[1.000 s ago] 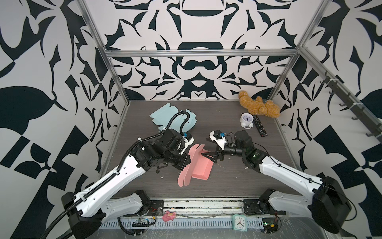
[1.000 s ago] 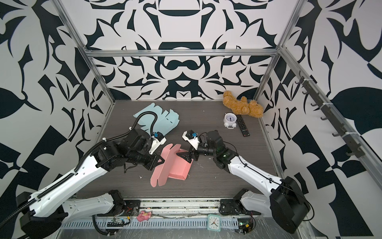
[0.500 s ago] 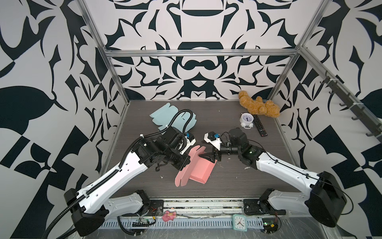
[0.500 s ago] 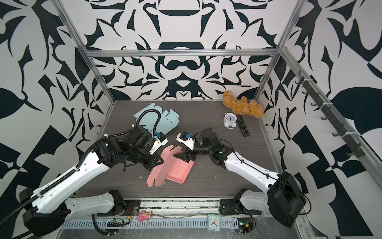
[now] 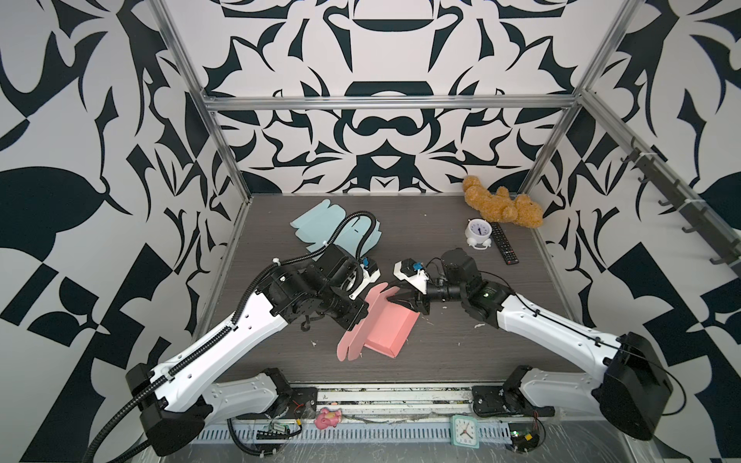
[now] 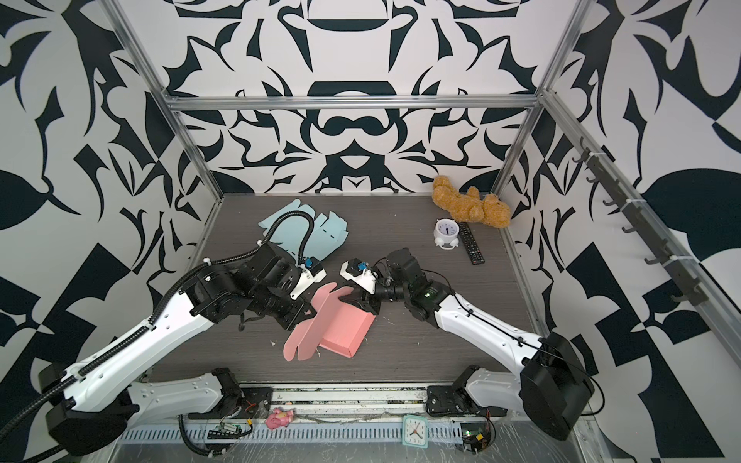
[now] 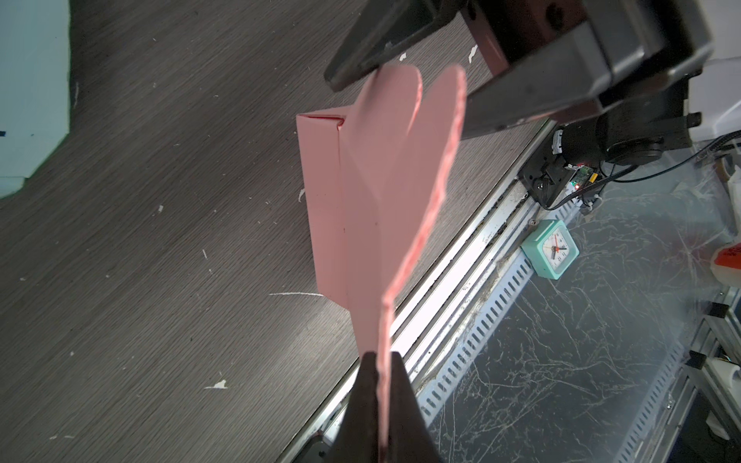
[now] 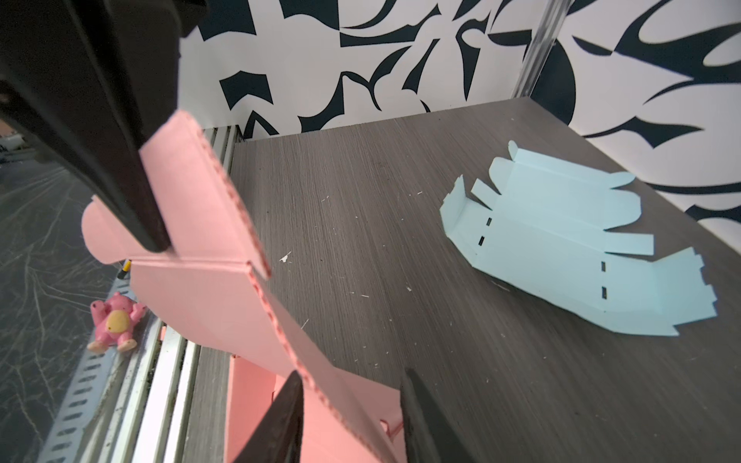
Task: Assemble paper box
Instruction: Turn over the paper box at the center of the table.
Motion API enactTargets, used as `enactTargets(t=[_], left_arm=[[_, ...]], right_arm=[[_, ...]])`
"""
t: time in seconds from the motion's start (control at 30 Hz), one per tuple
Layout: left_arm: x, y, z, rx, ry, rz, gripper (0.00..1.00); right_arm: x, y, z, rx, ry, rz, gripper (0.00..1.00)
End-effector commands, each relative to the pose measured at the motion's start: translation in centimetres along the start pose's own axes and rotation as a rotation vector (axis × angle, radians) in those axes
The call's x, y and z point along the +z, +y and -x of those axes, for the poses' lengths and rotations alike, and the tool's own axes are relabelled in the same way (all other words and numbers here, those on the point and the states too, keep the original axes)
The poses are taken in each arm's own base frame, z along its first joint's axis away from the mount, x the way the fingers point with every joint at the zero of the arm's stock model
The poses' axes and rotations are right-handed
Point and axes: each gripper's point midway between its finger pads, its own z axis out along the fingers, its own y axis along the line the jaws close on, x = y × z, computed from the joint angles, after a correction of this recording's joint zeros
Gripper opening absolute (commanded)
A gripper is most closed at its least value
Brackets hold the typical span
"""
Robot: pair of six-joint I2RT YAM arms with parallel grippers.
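The pink box [image 5: 383,328] is half-folded in the middle of the bench [image 5: 461,352], a little towards the front rail and right between the two arms. The tray's sides are already folded up into walls. Only the lid and its flaps are still loose panels, tilted up off the wood. Whether its underside rests fully on the bench I cannot tell.

The left hand [image 7: 379,362] is clamped tight on one of those pink panels, the thin card pinched edge-on between its black tips. The right hand [image 8: 351,405] comes in from the opposite side with its jaws apart. Its fingers [image 8: 280,421] straddle a raised edge of the box, the card close by one finger with clear space to the other, so it is not gripping. In the left wrist view those same jaws stand either side of two rounded flaps [image 7: 405,120] at the far end of the held panel.

Behind the left arm a blue blank [image 5: 320,224] lies flat, well apart from the pink one. In the far right corner are a teddy [image 5: 501,204], a white clock [image 5: 479,232] and a remote [image 5: 504,248], close together. On the front rail are a pink toy [image 5: 328,417] and a mint clock [image 5: 464,431].
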Motion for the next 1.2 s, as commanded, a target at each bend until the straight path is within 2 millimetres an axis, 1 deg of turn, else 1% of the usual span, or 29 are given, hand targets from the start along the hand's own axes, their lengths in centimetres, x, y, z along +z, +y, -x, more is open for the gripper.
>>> enactTargets(t=[0.0,0.17,0.3,0.43,0.63,0.73,0.8,0.93,1.0,1.07,1.17], left_arm=[[-0.5,0.4,-0.2,0.010,0.018,0.023,0.08],[-0.3,1.0,-0.3,0.008,0.031,0.056,0.08],[-0.1,1.3,-0.3,0.007,0.027,0.068,0.09],[0.2,1.6,-0.2,0.007,0.027,0.084,0.09],[0.5,2.2,0.1,0.004,0.031,0.112,0.14],[0.7,2.5,0.2,0.003,0.029,0.120,0.18],[0.8,2.7,0.4,0.000,0.027,0.130,0.23],[0.9,3.4,0.6,-0.024,0.012,0.151,0.38],[1.1,3.9,0.7,-0.064,-0.009,0.154,0.48],[1.3,4.5,0.7,-0.100,-0.038,0.159,0.61],[1.3,5.5,0.9,-0.144,-0.109,0.174,0.79]], right_arm=[[-0.6,0.1,2.5,-0.050,-0.049,-0.010,0.37],[-0.5,0.2,2.4,-0.055,-0.039,-0.015,0.29],[-0.5,0.0,2.2,-0.056,-0.028,-0.027,0.25],[-0.5,-0.1,1.9,-0.061,-0.017,-0.036,0.18],[-0.5,-0.5,1.5,-0.066,-0.004,-0.061,0.15],[-0.5,-0.7,1.2,-0.068,0.005,-0.078,0.11],[-0.5,-1.1,1.0,-0.071,0.009,-0.098,0.10],[-0.6,-1.8,0.2,-0.072,0.022,-0.152,0.09],[-0.7,-2.5,-0.5,-0.063,0.035,-0.195,0.07],[-0.9,-3.0,-1.1,-0.041,0.032,-0.236,0.06],[-1.2,-3.0,-1.6,0.003,-0.001,-0.265,0.06]])
